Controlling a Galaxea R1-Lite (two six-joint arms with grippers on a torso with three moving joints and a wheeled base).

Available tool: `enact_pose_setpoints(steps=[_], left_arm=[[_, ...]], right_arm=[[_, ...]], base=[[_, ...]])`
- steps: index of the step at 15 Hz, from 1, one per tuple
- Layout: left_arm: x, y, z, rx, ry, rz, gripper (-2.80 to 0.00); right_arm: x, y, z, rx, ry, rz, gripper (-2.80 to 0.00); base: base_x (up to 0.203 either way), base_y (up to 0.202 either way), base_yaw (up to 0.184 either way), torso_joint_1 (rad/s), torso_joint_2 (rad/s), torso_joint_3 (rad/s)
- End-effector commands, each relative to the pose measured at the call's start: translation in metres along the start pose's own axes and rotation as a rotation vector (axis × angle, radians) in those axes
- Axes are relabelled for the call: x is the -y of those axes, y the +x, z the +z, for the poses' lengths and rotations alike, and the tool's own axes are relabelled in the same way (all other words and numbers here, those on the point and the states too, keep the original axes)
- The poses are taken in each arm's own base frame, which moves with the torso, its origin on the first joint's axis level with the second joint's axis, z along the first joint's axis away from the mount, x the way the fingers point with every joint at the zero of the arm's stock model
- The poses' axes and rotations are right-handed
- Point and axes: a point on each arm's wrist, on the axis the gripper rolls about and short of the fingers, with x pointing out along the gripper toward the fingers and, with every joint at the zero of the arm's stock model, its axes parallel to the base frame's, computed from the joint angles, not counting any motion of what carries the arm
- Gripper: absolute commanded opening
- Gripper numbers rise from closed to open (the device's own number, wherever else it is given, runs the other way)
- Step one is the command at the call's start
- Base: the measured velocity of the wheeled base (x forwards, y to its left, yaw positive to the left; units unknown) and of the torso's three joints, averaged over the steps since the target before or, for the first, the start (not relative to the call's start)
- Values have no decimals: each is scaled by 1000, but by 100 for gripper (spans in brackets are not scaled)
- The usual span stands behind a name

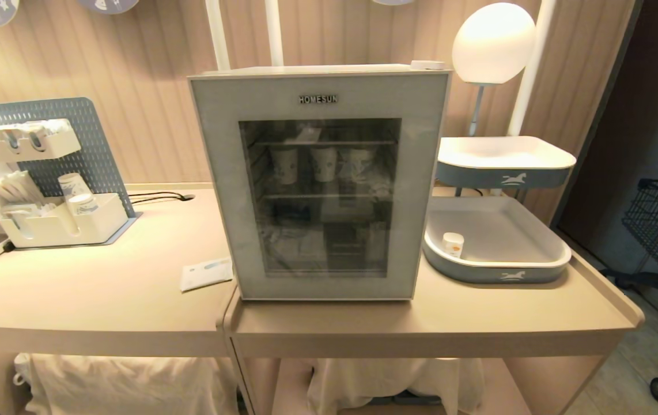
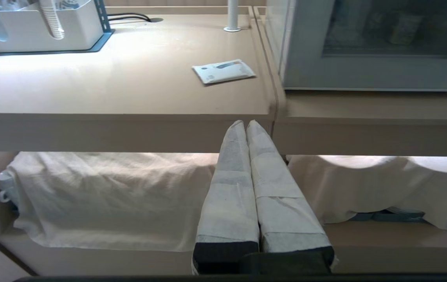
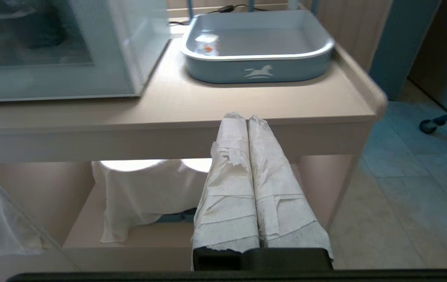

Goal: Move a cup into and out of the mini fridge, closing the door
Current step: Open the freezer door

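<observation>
Both tools, left [image 2: 246, 124] and right [image 3: 242, 117], pressed together below the counter edge [image 1: 421, 340].

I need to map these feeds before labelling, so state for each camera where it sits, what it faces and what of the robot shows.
Head view: high, looking down at the mini fridge, door shut; no arm shows.
Left wrist view: just above counter height, facing a paper packet; shut left end effector shows.
Right wrist view: above counter height, facing the tray holding the cup; shut right end effector shows.
All three share the fridge.
</observation>
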Motion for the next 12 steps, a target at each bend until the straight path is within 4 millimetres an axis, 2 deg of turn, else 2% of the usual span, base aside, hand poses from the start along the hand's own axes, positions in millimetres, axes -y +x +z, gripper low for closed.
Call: enact_pose_setpoints(steps=[1, 7, 12], left_arm=[[0, 0, 0, -1, -1, 1, -280], [0, 0, 0, -1, -1, 1, -280], [0, 0, 0, -1, 9, 2, -280]], right_arm=[[0, 0, 0, -2, 0, 0, -280], [0, 0, 0, -2, 1, 0, -280], [0, 0, 0, -3, 1, 0, -280]], base=[[0, 197, -1, 2, 2, 3], [0, 181, 1, 7, 1, 4], [0, 16, 1, 1, -1, 1]])
